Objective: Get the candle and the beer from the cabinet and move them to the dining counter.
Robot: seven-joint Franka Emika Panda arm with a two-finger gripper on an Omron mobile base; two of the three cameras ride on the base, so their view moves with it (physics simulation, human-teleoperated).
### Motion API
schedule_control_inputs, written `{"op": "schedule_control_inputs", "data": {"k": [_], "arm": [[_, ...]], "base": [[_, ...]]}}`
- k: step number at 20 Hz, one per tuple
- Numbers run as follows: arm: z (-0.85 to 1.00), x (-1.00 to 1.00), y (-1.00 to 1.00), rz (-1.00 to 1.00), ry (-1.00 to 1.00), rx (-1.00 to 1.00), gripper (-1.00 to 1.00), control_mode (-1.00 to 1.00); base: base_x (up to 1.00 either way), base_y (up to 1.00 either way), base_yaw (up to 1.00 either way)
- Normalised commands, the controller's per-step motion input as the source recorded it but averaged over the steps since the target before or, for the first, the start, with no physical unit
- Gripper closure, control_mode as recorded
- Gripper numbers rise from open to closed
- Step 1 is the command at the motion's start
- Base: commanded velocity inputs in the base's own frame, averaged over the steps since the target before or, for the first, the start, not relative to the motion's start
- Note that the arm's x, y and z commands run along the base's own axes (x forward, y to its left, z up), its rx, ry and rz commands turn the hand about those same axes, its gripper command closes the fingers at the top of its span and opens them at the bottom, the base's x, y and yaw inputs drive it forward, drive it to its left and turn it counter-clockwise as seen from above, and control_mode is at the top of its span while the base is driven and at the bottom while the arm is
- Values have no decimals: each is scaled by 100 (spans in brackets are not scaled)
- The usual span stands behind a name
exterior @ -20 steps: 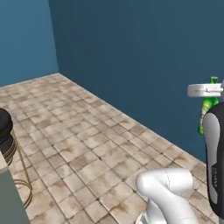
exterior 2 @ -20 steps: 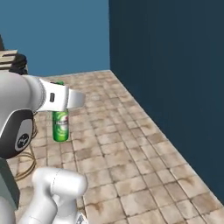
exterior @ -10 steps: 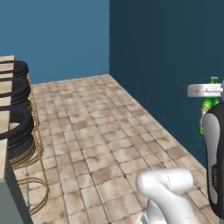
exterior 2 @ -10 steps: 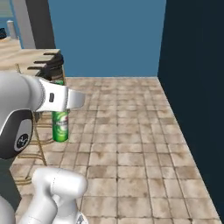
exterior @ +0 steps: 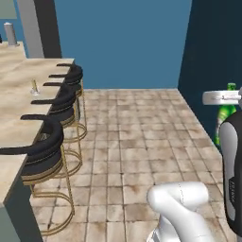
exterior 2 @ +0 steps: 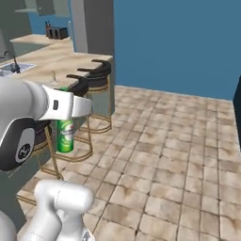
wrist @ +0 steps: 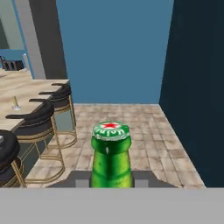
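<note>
The beer (wrist: 111, 157), a green bottle with a red star cap, stands upright between my fingers, and my gripper (wrist: 111, 180) is shut on its neck. It hangs above the tiled floor at the right (exterior: 226, 118) of the left base view, under the white hand (exterior: 227, 99). From the right base camera the beer (exterior 2: 65, 136) shows its red-and-white label below the gripper (exterior 2: 66, 110). The dining counter (exterior: 19, 118) runs along the left. A small pale candle (exterior: 34, 87) stands on it near the stools; it appears again (wrist: 16, 103) in the hand view.
Black-backed stools (exterior: 47, 142) on gold frames line the counter's edge. A steel sink (exterior 2: 9, 69) with a black faucet sits in the counter (exterior 2: 47, 63). Blue walls close the room ahead and at the right. Open tiled floor (exterior: 137, 137) lies between me and the stools.
The base has turned, so the whole picture has swung: counter and stools have come into view on the left. The beer stays held in my gripper, unchanged relative to the arm.
</note>
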Motion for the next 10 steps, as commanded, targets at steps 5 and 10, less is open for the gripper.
{"op": "schedule_control_inputs", "data": {"k": [5,10], "arm": [[0,0,0,0,0,0,100,100],[0,0,0,0,0,0,100,100]], "base": [[83,-51,48],[95,-56,42]]}}
